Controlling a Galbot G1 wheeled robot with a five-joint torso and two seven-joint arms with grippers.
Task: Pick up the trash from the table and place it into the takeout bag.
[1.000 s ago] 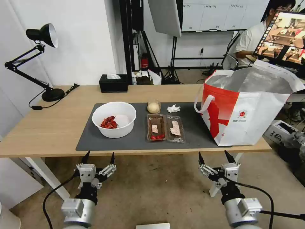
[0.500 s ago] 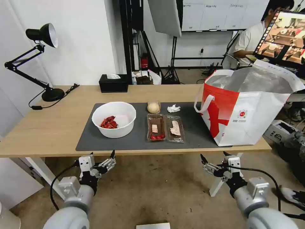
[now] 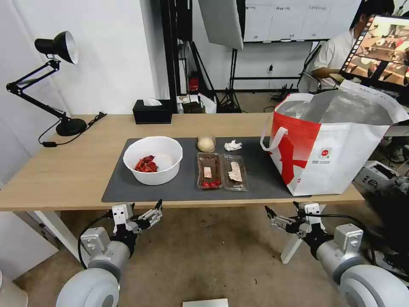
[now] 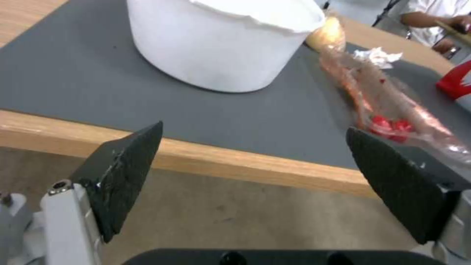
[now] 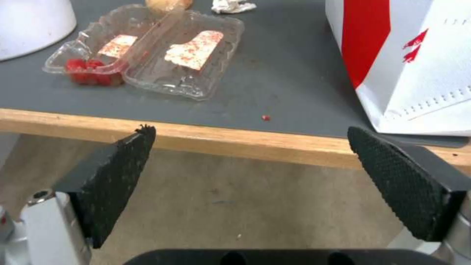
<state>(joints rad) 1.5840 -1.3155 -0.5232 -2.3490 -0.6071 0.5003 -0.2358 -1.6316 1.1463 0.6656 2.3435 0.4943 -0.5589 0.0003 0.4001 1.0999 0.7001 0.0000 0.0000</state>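
On the table [image 3: 76,170], a dark mat [image 3: 187,192] carries the trash: a white bowl [image 3: 152,160] with red scraps, a clear hinged tray [image 3: 221,171], a small cup [image 3: 206,144] and a crumpled tissue [image 3: 232,146]. The takeout bag [image 3: 336,140] stands open at the mat's right end. My left gripper [image 3: 145,207] hangs open in front of and above the table's front edge, facing the bowl [image 4: 220,40]. My right gripper [image 3: 282,208] is open at the same height, facing the tray [image 5: 147,55] and the bag [image 5: 417,55]. Neither holds anything.
A black tissue box [image 3: 152,111] sits at the table's back edge and a black desk lamp [image 3: 55,85] at the back left. A white table leg [image 3: 294,251] stands close to my right arm. A small red crumb [image 5: 265,117] lies on the mat.
Both arms have swung slightly down and forward, with their wrists tilted toward the table's front edge. The grippers stay open. The trash and bag have not moved.
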